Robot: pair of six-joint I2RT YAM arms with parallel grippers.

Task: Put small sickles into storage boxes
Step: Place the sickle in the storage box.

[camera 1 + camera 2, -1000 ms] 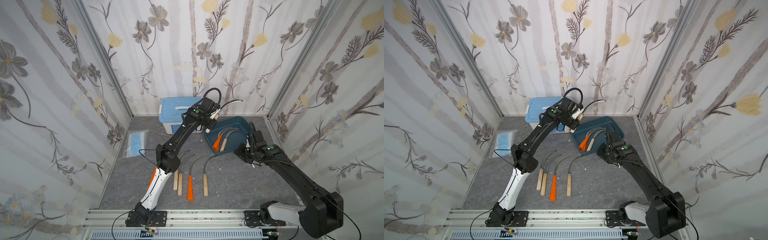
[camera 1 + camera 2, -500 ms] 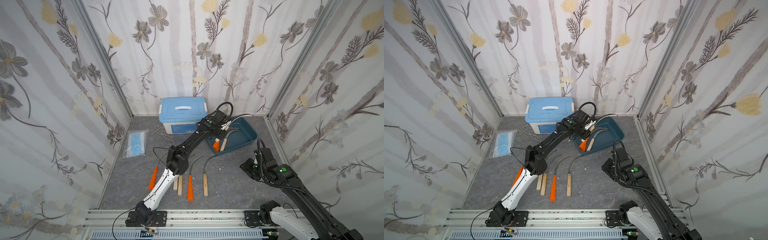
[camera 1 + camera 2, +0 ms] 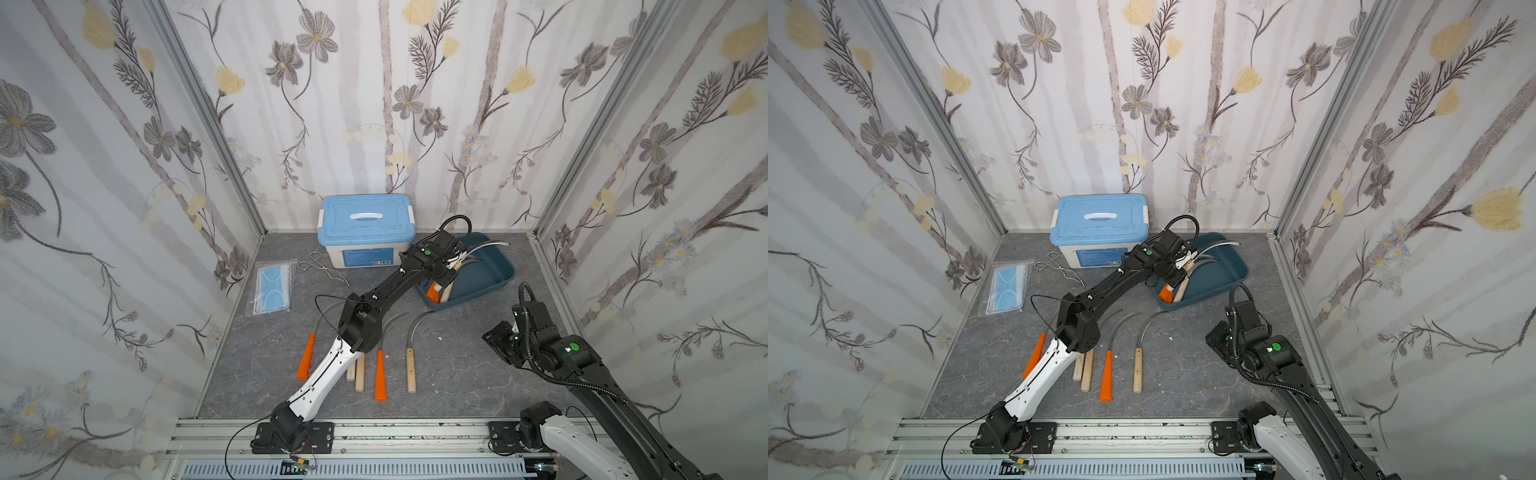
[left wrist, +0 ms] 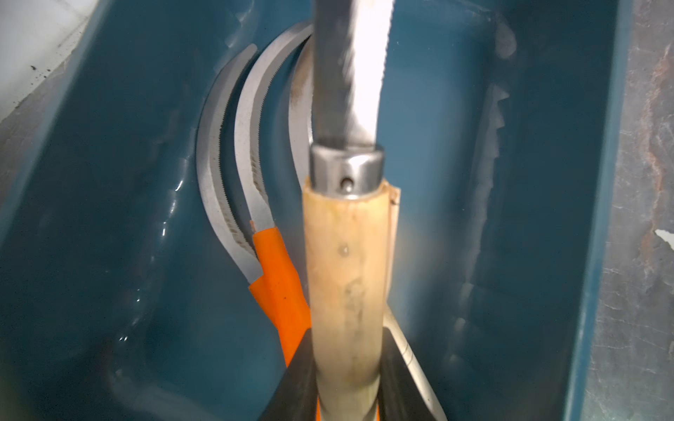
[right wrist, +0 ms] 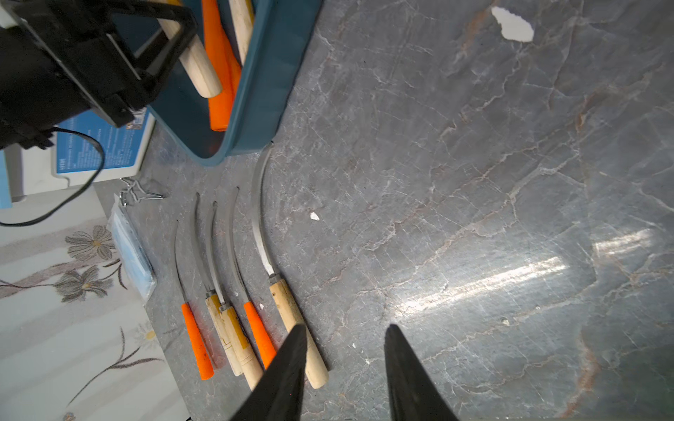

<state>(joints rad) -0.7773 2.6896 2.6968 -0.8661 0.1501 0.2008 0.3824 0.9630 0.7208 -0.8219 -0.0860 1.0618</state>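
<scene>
The small sickles are in two groups. A row of five sickles (image 3: 380, 376) lies on the grey table (image 3: 457, 374), in the near middle, with handles toward the near edge and blades toward the far side. From left to right they have an orange handle, two wooden handles close together, an orange handle and a wooden handle. The blade tip of the rightmost sickle (image 5: 291, 310) ends just beside the near corner of the storage box (image 3: 503, 272).

The storage box is a shallow dark teal tray at the far right of the table, just to the right of the white box (image 3: 365, 224) with a blue lid. Other sickles already lie inside it. The left wrist view shows three curved blades, two orange handles and a wooden one on its floor.

The left gripper (image 4: 346, 333) is over the near-left part of the tray. Its jaws are clamped on the handle of a wooden-handled sickle (image 4: 346, 255), whose blade (image 3: 486, 248) points to the far right and reaches the far rim. I cannot tell if this sickle touches the ones below.

The right gripper (image 5: 346, 328) hangs above the bare table at the near right, fingers apart and with nothing between them.

Wire tongs (image 3: 324, 270) and a packet of face masks (image 3: 272, 286) lie at the far left.
</scene>
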